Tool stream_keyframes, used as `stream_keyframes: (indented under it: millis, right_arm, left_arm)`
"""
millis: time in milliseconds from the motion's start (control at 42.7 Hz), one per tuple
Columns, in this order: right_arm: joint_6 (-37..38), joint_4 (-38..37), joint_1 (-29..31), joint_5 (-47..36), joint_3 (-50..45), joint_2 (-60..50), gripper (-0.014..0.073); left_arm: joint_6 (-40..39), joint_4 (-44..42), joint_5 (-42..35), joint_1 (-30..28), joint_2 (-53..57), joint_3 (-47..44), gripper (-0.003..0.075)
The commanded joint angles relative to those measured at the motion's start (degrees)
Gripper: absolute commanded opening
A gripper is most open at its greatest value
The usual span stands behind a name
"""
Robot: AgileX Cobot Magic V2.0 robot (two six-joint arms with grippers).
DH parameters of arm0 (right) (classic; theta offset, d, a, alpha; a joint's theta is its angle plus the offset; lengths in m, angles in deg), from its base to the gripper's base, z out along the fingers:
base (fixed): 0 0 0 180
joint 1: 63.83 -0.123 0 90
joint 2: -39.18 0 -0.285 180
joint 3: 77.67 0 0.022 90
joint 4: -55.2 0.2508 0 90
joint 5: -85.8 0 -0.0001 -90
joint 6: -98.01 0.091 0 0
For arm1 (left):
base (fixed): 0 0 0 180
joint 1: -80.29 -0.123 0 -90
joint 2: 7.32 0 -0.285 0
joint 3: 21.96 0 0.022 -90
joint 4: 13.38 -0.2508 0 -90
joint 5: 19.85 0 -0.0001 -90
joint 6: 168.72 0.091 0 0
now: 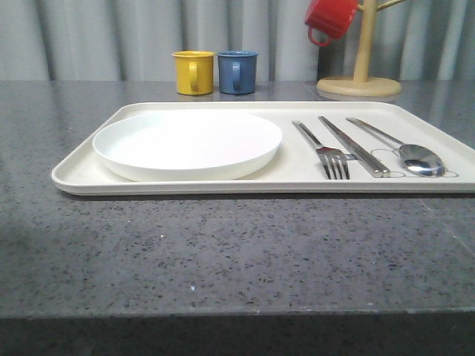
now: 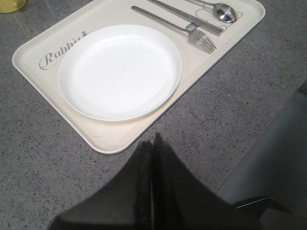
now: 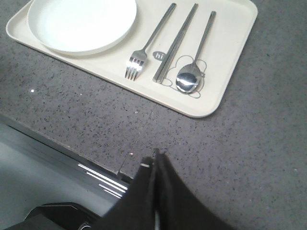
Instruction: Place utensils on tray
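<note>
The cream tray (image 1: 82,175) (image 2: 110,139) (image 3: 216,96) lies on the grey counter. On its right half three silver utensils lie side by side: a fork (image 1: 326,152) (image 2: 192,34) (image 3: 144,50), a pair of chopsticks (image 1: 355,147) (image 2: 192,19) (image 3: 175,43) and a spoon (image 1: 415,156) (image 2: 221,10) (image 3: 192,72). My left gripper (image 2: 152,143) is shut and empty, hovering over the counter short of the tray's near left corner. My right gripper (image 3: 154,160) is shut and empty too, above the counter's front edge, well back from the utensils.
A round white plate (image 1: 187,142) (image 2: 120,72) (image 3: 81,21) fills the tray's left half. Behind the tray stand a yellow mug (image 1: 194,72) and a blue mug (image 1: 237,71). A wooden mug tree (image 1: 361,67) with a red mug (image 1: 330,18) stands at the back right.
</note>
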Motion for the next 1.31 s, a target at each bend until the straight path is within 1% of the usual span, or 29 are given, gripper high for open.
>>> stream_keyframes:
  millis: [0,492,538,609,655,702,749,843,890,1030,1124,1287]
  right_arm:
    - [0.01,0.15,0.11,-4.17,1.25,0.34,-0.0113]
    - [0.01,0.15,0.11,-4.11,1.25,0.34,-0.0113]
    - [0.01,0.15,0.11,-4.05,1.25,0.34,-0.0113]
    - [0.01,0.15,0.11,-3.93,1.25,0.34,-0.0113]
    - [0.01,0.15,0.11,-3.93,1.25,0.34,-0.0113]
    - [0.01,0.15,0.11,-3.93,1.25,0.34,-0.0113]
    - [0.01,0.15,0.11,-3.93,1.25,0.34,-0.0113]
    - [0.01,0.15,0.11,-3.93,1.25,0.34,-0.0113]
    - [0.01,0.15,0.11,-3.93,1.25,0.34,-0.0113]
    - [0.01,0.15,0.11,-3.93,1.25,0.34,-0.0113]
    - [0.01,0.15,0.11,-3.93,1.25,0.34,-0.0113]
    - [0.01,0.15,0.11,-3.93,1.25,0.34,-0.0113]
  left_arm:
    - [-0.81,0.64,-4.42,0.47,0.14,1.51,-0.0020]
    - [-0.81,0.64,-4.56,0.47,0.25,1.39,-0.0020]
    - [-0.81,-0.45,-4.56,0.31,1.18,1.28,-0.0020]
    - [-0.81,-5.97,-4.65,-2.31,2.73,0.65,-0.0020]
    - [-0.81,-6.68,-5.66,-4.61,4.38,-0.81,-0.0020]
    - [-0.81,-7.37,-8.62,-7.64,6.12,-2.62,-0.0020]
    - [-0.81,-7.36,-13.50,-10.84,8.46,-5.56,-0.0020]
    - [-0.81,-7.25,-23.42,-16.12,13.72,-13.11,-0.0020]
    - [-0.81,-6.60,-27.12,-19.16,16.67,-17.30,-0.0020]
    - [-0.81,-0.93,-33.73,-26.07,25.24,-29.53,-0.0020]
    - [-0.81,0.55,-38.29,-30.09,29.98,-36.81,-0.0020]
    - [-0.81,4.18,-46.46,-34.78,35.98,-46.71,-0.0020]
